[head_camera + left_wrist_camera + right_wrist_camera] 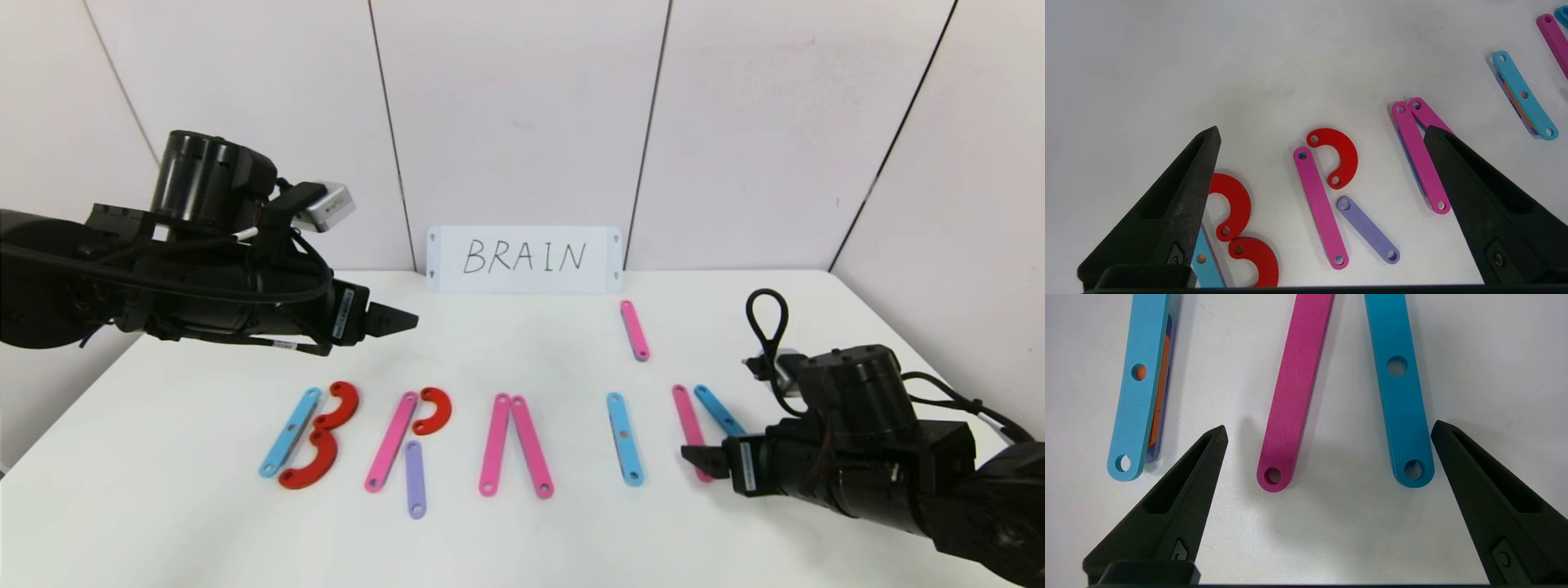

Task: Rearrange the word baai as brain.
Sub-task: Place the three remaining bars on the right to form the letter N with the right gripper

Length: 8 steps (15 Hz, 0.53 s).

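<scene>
White table [522,547] holds strip letters [506,441] below a card [524,259]; both tools, left [392,318] and right [704,460], spread.

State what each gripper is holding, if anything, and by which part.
Nothing is held. The left gripper hangs open above the table; the right gripper is open over a pink strip, not touching.

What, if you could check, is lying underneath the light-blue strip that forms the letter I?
Under the light-blue strip an orange layer shows through its middle hole and along one edge, with a purple edge below. How many strips are stacked there stays hidden beneath it.
</scene>
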Each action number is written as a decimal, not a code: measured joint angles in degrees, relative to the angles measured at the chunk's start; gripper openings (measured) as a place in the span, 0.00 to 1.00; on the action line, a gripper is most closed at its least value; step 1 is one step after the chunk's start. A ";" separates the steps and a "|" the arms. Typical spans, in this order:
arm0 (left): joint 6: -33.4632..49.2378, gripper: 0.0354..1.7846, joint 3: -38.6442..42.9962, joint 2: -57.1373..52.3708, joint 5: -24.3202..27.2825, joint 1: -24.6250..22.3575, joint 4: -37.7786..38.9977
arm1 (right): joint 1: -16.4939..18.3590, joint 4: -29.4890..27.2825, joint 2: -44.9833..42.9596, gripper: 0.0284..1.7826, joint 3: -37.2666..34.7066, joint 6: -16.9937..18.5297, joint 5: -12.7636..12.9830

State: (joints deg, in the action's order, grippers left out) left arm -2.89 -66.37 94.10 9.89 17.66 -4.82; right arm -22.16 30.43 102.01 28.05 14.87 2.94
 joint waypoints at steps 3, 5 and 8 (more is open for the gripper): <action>0.02 0.97 0.00 0.00 -0.02 0.00 0.00 | 0.41 0.18 0.09 0.97 0.87 -0.71 0.50; 0.00 0.97 0.02 0.00 -0.02 0.00 -0.02 | 0.87 0.11 0.33 0.97 2.43 -1.18 0.80; 0.00 0.97 0.07 -0.02 -0.02 -0.02 0.00 | 1.02 -1.51 1.84 0.97 6.51 -1.51 0.54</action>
State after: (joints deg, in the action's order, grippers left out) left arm -2.89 -66.29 94.07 9.86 17.64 -4.82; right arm -21.14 28.92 103.85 34.56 13.36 3.47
